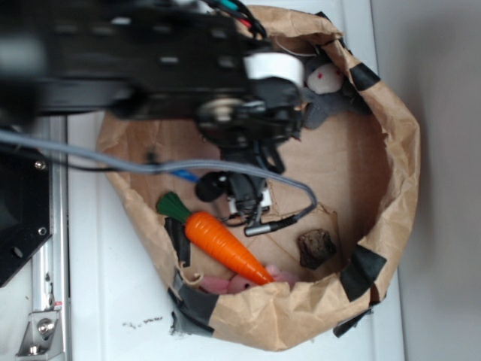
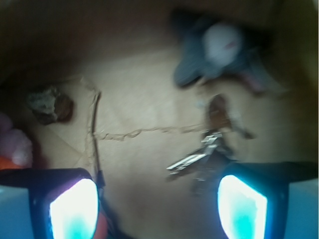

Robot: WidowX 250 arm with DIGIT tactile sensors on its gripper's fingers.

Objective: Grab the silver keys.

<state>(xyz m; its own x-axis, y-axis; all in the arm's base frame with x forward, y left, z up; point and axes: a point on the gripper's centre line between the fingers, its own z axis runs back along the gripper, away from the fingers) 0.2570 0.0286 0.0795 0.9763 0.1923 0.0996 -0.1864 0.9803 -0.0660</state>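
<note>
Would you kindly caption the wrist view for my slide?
Open gripper above the silver keys, near a grey plush toy.

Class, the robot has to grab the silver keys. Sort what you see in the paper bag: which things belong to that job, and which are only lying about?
Belong to the job:
silver keys
gripper, open above the bag floor

Lying about:
toy carrot
grey plush toy
brown rock
pink soft toy
paper bag

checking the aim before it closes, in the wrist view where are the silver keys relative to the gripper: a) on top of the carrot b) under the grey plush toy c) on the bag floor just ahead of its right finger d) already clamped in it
c: the silver keys lie loose on the brown paper floor, just beyond one finger of the open gripper, unclamped.
</note>
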